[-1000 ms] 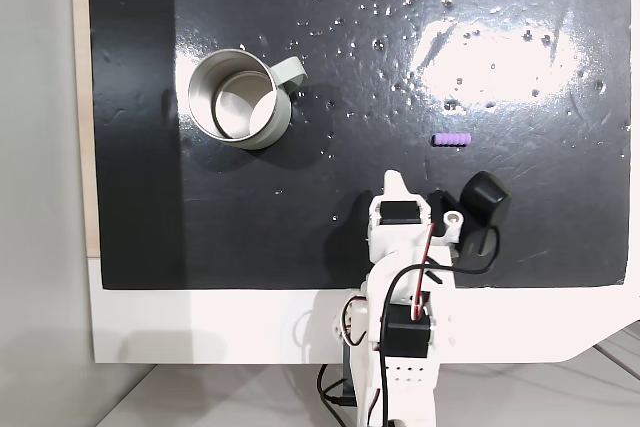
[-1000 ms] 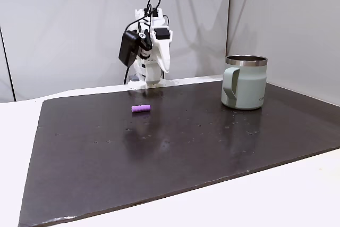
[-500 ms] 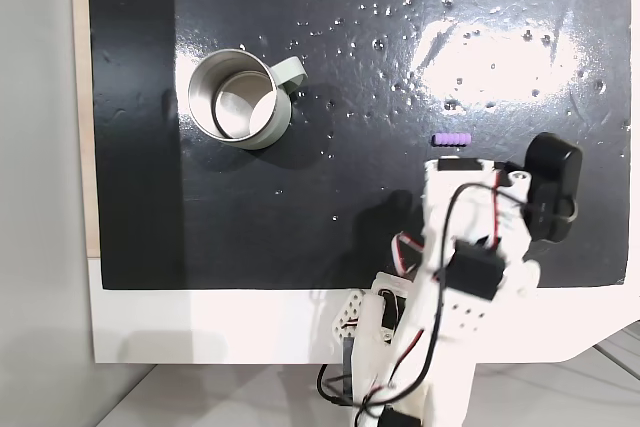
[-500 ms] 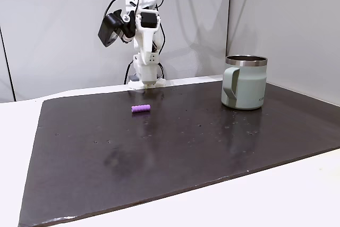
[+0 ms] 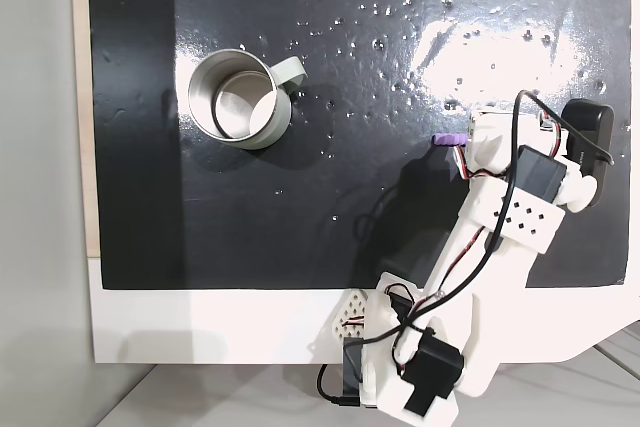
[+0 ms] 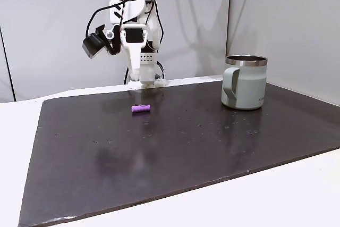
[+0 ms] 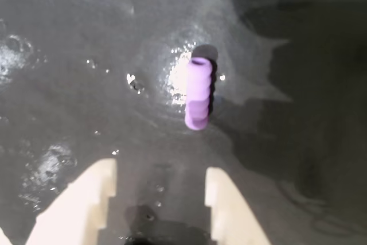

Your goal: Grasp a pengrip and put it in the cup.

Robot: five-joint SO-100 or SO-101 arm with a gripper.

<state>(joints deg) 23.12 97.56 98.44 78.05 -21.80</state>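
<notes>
The pengrip [image 7: 198, 93] is a small purple ribbed tube lying on the black mat [image 5: 330, 7]. In the wrist view it lies just ahead of my gripper [image 7: 157, 167], slightly right of the gap. The two pale fingers [image 7: 86, 199] stand apart with nothing between them, so the gripper is open. From above, the arm's head covers the right end of the pengrip [image 5: 446, 138]. In the side fixed view the gripper [image 6: 142, 78] hangs above the mat behind the pengrip [image 6: 141, 108]. The cup [image 5: 235, 97], a silver-grey metal mug with a side handle, stands upright far off on the mat [image 6: 245, 82].
The black mat has many small shiny dents and a bright glare patch [image 5: 490, 52]. The arm's base [image 5: 410, 377] sits on the white table edge [image 5: 200, 322] below the mat. A pale wall [image 6: 53, 25] stands behind the arm.
The arm has unfolded from near its base and swung out over the mat. The gripper now hovers by the pengrip. Pengrip and cup have not moved.
</notes>
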